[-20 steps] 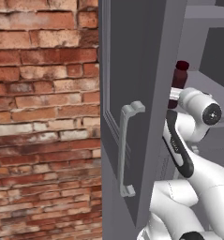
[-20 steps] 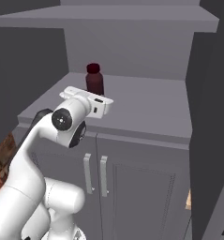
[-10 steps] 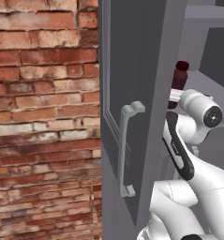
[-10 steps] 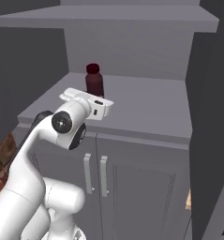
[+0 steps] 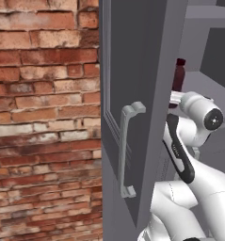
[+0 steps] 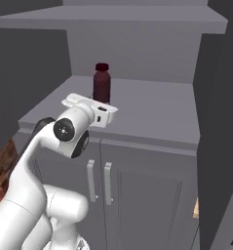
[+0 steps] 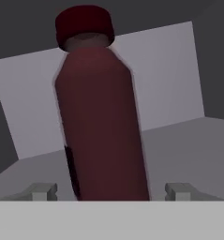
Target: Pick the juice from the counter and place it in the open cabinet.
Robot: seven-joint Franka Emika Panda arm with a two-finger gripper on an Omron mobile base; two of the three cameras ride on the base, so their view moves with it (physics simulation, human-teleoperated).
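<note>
The juice (image 6: 102, 82), a dark maroon bottle with a dark cap, stands upright on a grey inner shelf (image 6: 157, 107) of the open cabinet. In the hand view the juice (image 7: 101, 126) rises close between my two fingertips (image 7: 43, 191), with a gap on each side. My gripper (image 7: 111, 191) is open around its base. From the right base view the gripper (image 6: 99, 101) sits just in front of the bottle. From the left, the juice (image 5: 179, 77) peeks past the edge of the open cabinet door (image 5: 137, 94). The counter is out of view.
A brick wall (image 5: 43, 117) is left of the door, whose bar handle (image 5: 125, 150) faces the base. Another shelf (image 6: 137, 19) hangs above the bottle. Dark cabinet walls (image 6: 218, 122) close both sides. Lower doors with two handles (image 6: 98, 180) sit below.
The hand has sunk very slightly. The juice has shifted slightly back on the shelf.
</note>
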